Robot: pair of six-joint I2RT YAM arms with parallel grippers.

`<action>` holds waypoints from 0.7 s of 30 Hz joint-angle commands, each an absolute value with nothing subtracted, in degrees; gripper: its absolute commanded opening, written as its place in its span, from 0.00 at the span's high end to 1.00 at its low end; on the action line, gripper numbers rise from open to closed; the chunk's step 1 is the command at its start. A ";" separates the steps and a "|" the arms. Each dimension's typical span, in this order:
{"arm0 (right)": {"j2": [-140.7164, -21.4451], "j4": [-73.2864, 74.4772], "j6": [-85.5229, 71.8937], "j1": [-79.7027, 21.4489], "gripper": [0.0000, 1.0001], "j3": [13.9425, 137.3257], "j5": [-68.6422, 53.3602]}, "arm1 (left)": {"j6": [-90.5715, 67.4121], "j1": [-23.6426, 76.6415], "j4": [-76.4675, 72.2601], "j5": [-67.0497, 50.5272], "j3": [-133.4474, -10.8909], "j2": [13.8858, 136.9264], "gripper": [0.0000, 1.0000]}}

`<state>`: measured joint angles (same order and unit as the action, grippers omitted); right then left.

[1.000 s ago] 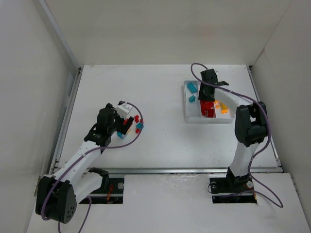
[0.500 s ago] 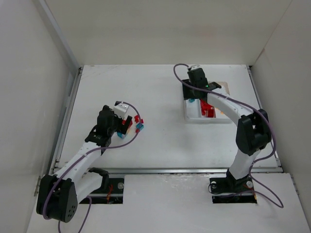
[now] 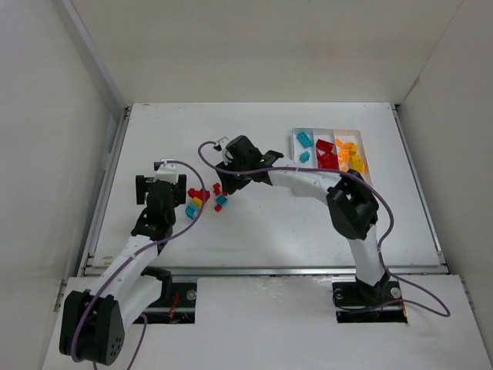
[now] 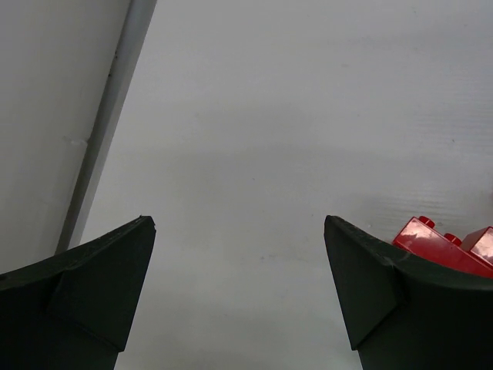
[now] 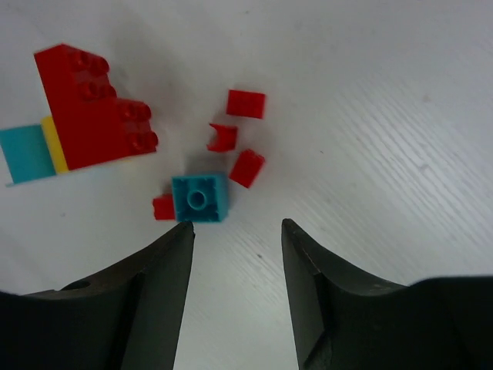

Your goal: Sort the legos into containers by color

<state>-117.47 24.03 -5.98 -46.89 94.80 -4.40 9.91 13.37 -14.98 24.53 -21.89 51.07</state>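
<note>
Your right gripper [image 5: 237, 231] is open and empty, just by a teal brick [image 5: 199, 198]. Your left gripper [image 4: 237, 223] is wide open, holding nothing.

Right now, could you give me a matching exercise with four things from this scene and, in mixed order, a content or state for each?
Column one:
1. left compartment
2. middle compartment
3. right compartment
4. left gripper

Column two:
a. red legos
b. open, nothing between the jaws
c. teal legos
d. orange legos

Pairs: 1-c, 2-a, 3-d, 4-b
</note>
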 commanded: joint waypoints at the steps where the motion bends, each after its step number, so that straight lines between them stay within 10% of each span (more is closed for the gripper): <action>1: -119.86 22.15 -11.67 -46.41 0.46 100.98 -6.06 | 8.70 13.10 -21.00 29.09 -20.30 49.48 0.10; 21: -131.21 20.29 -11.87 -49.57 0.50 109.14 -9.85 | 8.17 13.10 -22.15 27.69 -19.25 48.96 0.09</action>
